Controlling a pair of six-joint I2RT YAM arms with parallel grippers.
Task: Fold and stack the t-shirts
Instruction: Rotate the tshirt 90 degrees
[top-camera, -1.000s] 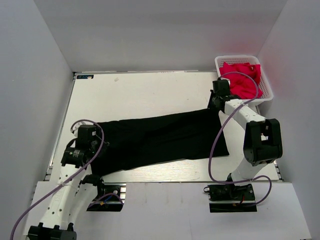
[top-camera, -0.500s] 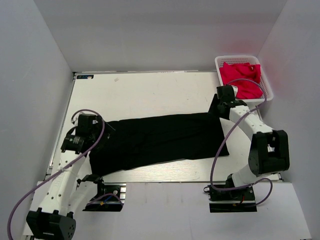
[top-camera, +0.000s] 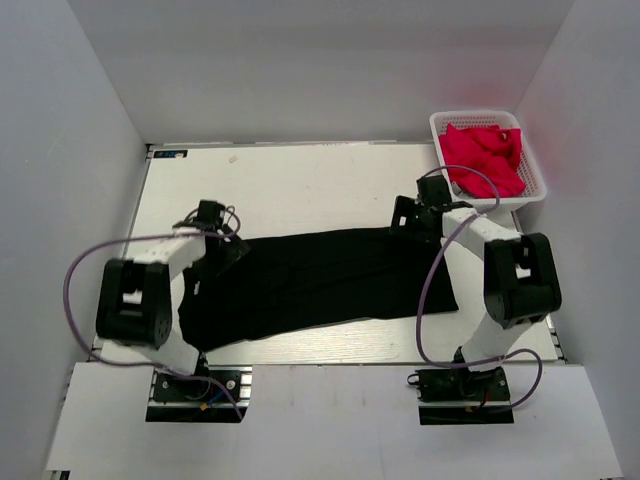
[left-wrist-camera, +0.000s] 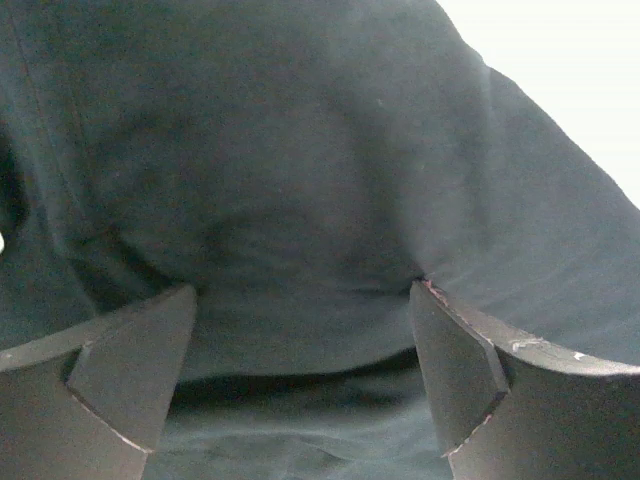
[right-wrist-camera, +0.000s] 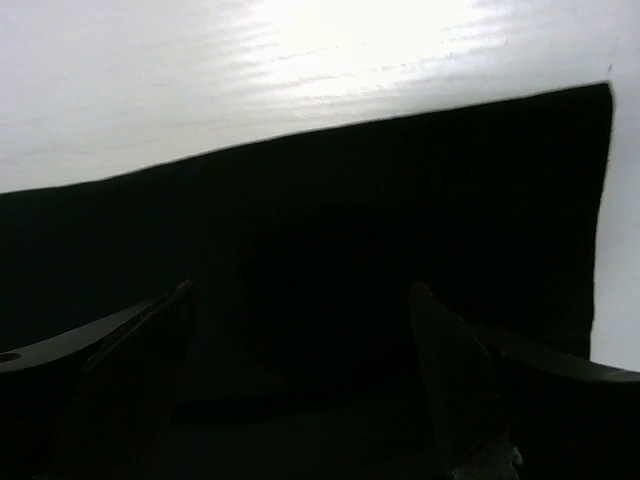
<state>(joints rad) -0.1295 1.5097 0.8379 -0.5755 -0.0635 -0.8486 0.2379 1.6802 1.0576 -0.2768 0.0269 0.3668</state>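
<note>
A black t-shirt (top-camera: 320, 280) lies on the white table (top-camera: 300, 185) as a long band running left to right. My left gripper (top-camera: 232, 250) is at the band's far left corner, open, fingers spread wide over dark cloth (left-wrist-camera: 300, 200) with nothing between them. My right gripper (top-camera: 402, 218) is at the far right corner, also open. In the right wrist view the black cloth (right-wrist-camera: 350, 230) lies under and ahead of the spread fingers (right-wrist-camera: 450, 380), its straight far edge against the white table (right-wrist-camera: 250, 80). No print shows on the shirt.
A white basket (top-camera: 535, 190) holding red cloth (top-camera: 485, 155) stands at the table's far right corner, just behind the right arm. Grey walls close in the table on the left, right and back.
Both grippers have opened and let go of the black shirt. The left arm has swung from the near left edge to the shirt's far left corner. The right gripper shifted slightly left.
</note>
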